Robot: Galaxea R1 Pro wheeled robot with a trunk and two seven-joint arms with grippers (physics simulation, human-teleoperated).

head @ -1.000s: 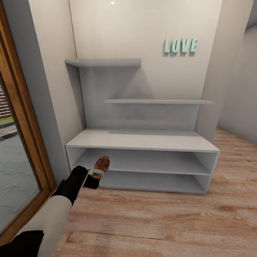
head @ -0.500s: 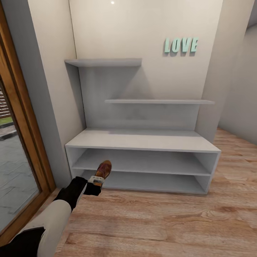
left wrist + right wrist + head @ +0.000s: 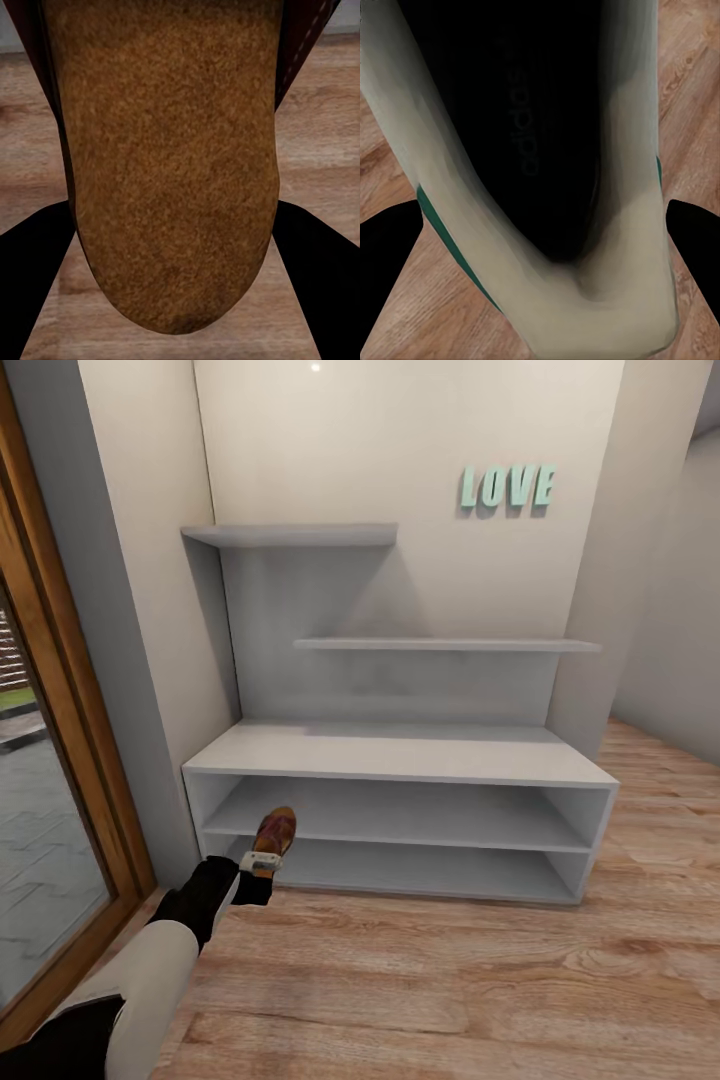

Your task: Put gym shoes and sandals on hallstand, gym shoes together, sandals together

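One sandal (image 3: 274, 830) rides in the left gripper (image 3: 266, 857) in the head view, about as high as a second ago and level with the bottom slot of the hallstand (image 3: 400, 752), at its left end just above the corridor floor (image 3: 450, 990), so I judge it is being fed in there. Left wrist view: the jaws pinch the sandal's tan footbed (image 3: 169, 161) from both sides. Right wrist view: the right gripper (image 3: 544, 247) clamps a gym shoe (image 3: 607, 300) at its heel, so this shoe goes on the rack later.

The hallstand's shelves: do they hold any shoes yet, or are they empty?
Empty. The hallstand has bare shelves; the left gripper holds a sandal before its lower slots.
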